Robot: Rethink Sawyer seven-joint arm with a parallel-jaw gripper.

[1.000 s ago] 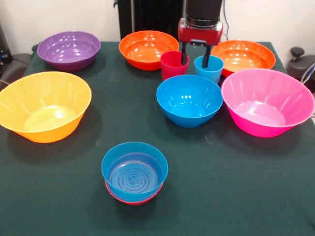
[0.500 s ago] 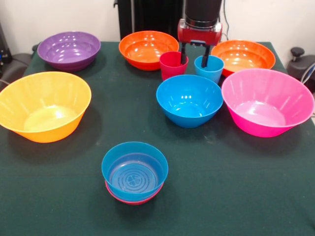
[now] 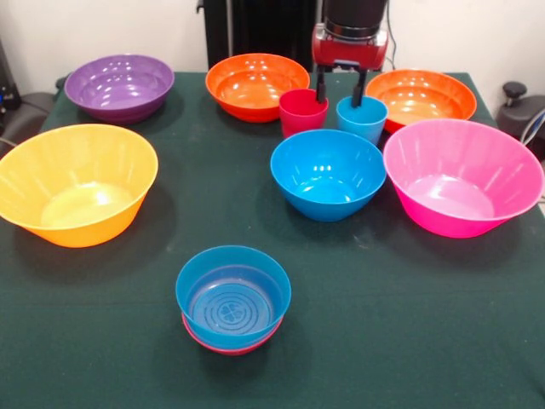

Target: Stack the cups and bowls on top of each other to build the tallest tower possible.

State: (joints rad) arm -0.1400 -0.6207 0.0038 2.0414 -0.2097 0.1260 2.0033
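Dark green cloth-covered table (image 3: 383, 341), filling most of the view from near edge to far edge. Pale off-white wall (image 3: 102, 25) behind, far side. Black upright panel (image 3: 255, 25) against the wall, far centre. Dark rounded object (image 3: 25, 106) off the table's far left corner. Black knobbed object (image 3: 515, 94) off the far right corner, partly cut off.

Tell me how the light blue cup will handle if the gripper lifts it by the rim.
The light blue cup looks like thin glossy plastic, so probably light and slippery. Its narrowing base suggests it may tip if nudged. The gripper is open, one finger inside the rim, so a wall pinch may flex it.
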